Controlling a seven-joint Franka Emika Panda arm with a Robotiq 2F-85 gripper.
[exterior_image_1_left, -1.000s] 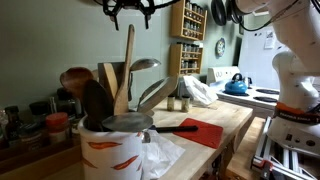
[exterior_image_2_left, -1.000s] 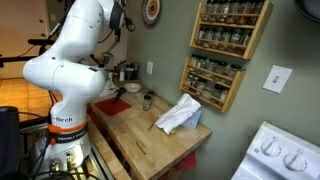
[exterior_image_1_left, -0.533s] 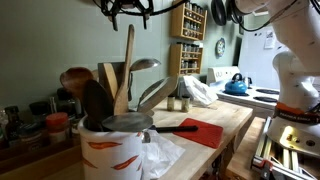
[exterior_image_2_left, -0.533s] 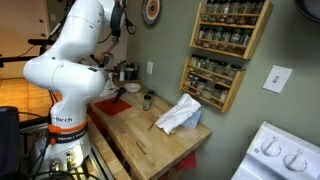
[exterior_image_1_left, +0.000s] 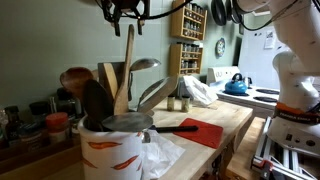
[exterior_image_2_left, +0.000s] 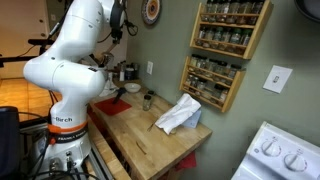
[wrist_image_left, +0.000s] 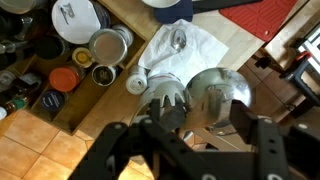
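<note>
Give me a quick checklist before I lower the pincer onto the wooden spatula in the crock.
1. Jaws of the pincer apart: ok, a gap shows between them in the wrist view.
2. Pincer lined up over the spatula: ok sideways in an exterior view; depth cannot tell.
3. Spatula free of the pincer: ok, its tip appears between the fingers.
4. Room around the handle: ok, the ladle and wooden spoon sit lower.
5. Crock upright on the counter: ok.
</note>
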